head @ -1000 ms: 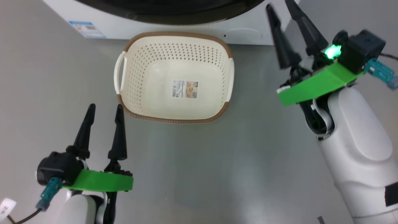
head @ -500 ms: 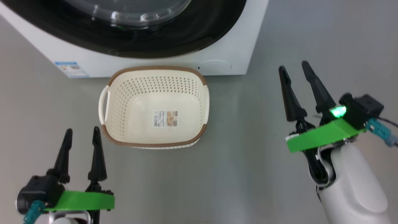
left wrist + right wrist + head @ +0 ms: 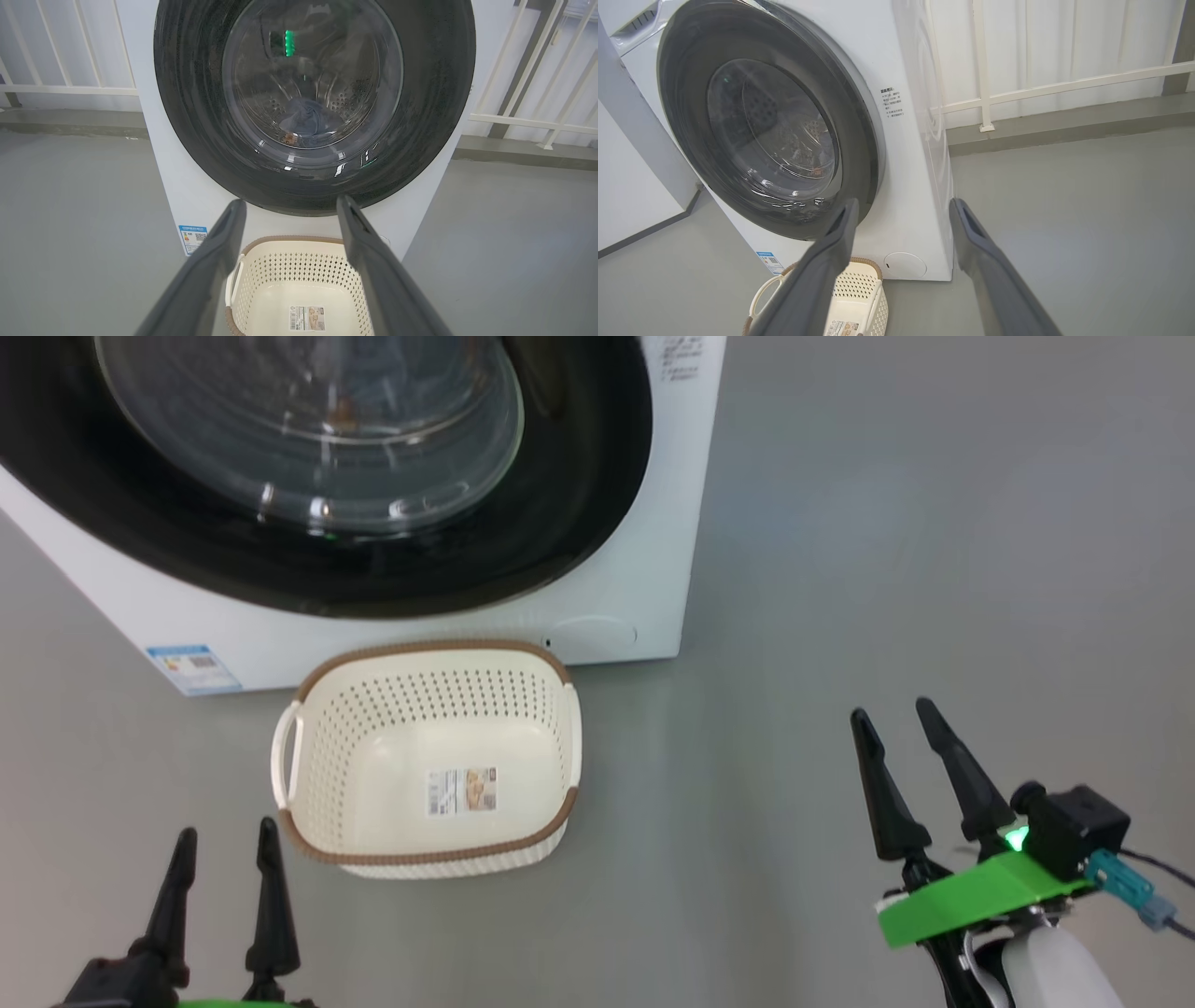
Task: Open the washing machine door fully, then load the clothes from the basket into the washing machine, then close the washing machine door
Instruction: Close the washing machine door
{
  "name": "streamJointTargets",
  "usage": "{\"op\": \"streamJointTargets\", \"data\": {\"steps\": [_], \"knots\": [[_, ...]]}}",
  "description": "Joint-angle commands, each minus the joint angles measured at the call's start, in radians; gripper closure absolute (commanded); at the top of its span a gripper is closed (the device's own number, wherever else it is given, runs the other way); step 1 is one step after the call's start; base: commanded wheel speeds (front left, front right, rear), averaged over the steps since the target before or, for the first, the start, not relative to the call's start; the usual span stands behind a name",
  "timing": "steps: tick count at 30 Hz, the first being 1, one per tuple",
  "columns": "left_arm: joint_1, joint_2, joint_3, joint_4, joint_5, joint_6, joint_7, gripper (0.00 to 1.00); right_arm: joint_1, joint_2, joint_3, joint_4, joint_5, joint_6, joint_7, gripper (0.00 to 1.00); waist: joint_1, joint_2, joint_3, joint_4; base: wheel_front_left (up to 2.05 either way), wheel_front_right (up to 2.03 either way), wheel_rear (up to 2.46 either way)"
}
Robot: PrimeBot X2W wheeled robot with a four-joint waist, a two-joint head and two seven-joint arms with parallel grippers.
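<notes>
On the grey floor (image 3: 840, 569), just before the washing machine's (image 3: 653, 569) front bottom edge: basket (image 3: 373, 709), upright, mouth up. Its long axis runs parallel to the machine's front, with the label (image 3: 461, 791) on its bottom.

Washing machine door (image 3: 579, 504) lies shut, glass facing me.

Clothes (image 3: 306, 122): bluish heap low in the drum, dim behind glass, prints illegible.

My left gripper (image 3: 228, 828) and right gripper (image 3: 891, 709): fingers spread, holding nothing.

Versus a second ago: head camera tilted up. Basket unchanged against the machine. Right gripper now farther from the machine's corner.

Door's top is cut off in the head view.
</notes>
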Motion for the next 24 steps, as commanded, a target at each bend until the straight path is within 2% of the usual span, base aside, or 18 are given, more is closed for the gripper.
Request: {"op": "streamJointTargets", "data": {"steps": [1,11,24], "knots": [[0.009,0.018,0.040,-0.034,0.013,0.010,-0.008,0.00,0.027,0.010,0.007,-0.037,-0.018,-0.002,-0.005,0.00,0.0000,0.0000,-0.062,-0.034,0.00,0.00,0.00],[0.138,0.018,0.041,-0.045,0.021,0.029,-0.008,0.00,0.151,0.024,-0.029,-0.050,-0.042,-0.002,-0.005,0.00,0.0000,0.0000,-0.167,-0.054,0.00,0.00,0.00],[0.202,0.018,0.028,-0.057,0.022,0.066,-0.008,0.00,0.189,0.034,-0.051,-0.053,-0.068,-0.002,-0.005,0.00,0.0000,0.0000,-0.200,-0.040,0.00,0.00,0.00]]}}
